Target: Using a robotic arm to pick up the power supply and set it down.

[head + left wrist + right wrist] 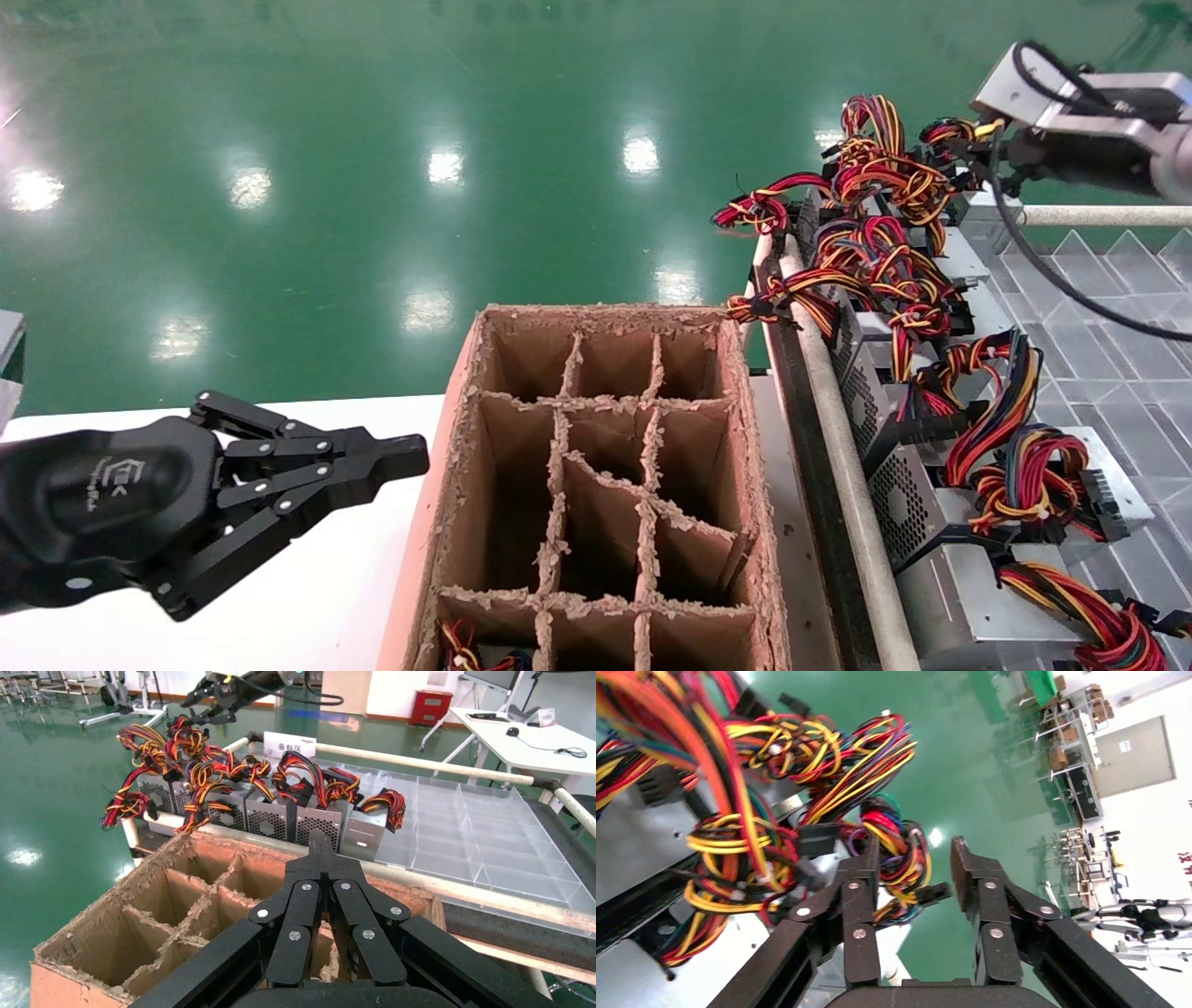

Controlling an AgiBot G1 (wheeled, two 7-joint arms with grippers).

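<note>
The left gripper (396, 458) hung closed beside the cardboard box (596, 485), while at the far end of the row of power supplies (931, 419) the robotic arm (912, 864) hovered, jaws open, over their wire bundles.

The right tool (916, 864) is cut off at the head view's right edge; its silver wrist bracket (1090, 102) and black gripper body show there, its fingers hidden behind the wire bundles (885, 177). In the right wrist view, wires fill only part of the gap between its parted fingers, with the power supply (638, 839) casing visible to the left. The cardboard divider box (596, 485) is cropped at the head view's bottom edge, and the wires (470, 652) in its nearest cell are barely visible.
</note>
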